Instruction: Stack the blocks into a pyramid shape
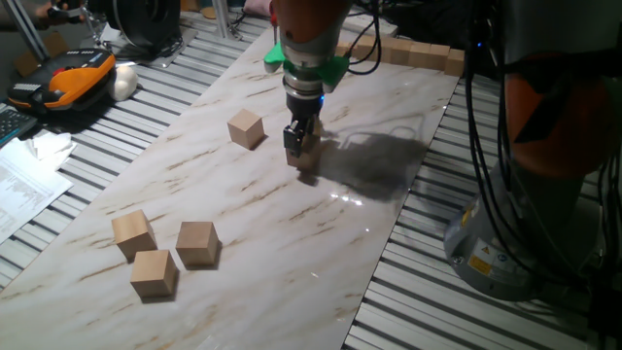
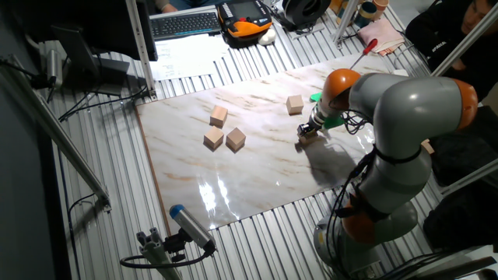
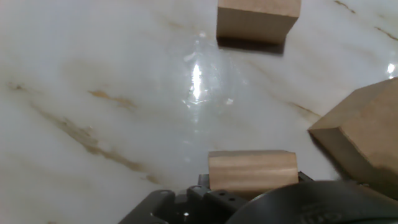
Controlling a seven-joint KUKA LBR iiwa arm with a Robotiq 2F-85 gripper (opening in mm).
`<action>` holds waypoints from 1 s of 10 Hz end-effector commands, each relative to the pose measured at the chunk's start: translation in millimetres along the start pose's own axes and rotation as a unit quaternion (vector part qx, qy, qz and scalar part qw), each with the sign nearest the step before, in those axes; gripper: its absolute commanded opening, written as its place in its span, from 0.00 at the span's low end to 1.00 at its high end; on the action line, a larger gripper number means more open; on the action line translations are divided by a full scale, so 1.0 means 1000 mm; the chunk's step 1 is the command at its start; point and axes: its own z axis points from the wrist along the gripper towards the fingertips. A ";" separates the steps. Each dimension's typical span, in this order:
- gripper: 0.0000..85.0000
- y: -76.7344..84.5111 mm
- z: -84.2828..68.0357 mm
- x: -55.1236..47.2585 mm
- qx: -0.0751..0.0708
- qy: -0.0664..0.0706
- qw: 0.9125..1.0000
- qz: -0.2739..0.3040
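Fingers (image 1: 299, 139) pinch one block (image 3: 252, 172) low over the marble board (image 1: 253, 214) — another block (image 3: 364, 134) just beside

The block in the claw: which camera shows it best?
Hand view: the block in the claw fills the lower centre, close and sharp. One fixed view shows the claw hiding most of it; in the other fixed view it is tiny.

Arm reached out over the marble board, wrist pointed straight down, gripper (image 1: 299, 144) low at the surface. Fingers (image 1: 292, 139) vertical, closed around a block (image 1: 309, 151) held between them. Hand view showed the block (image 3: 252, 170) clamped at the frame bottom, just above the gripper body. Elbow bent high, upper links swung over from the base at the table edge.
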 end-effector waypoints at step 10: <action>0.00 0.059 -0.010 -0.003 0.001 0.013 0.999 0.050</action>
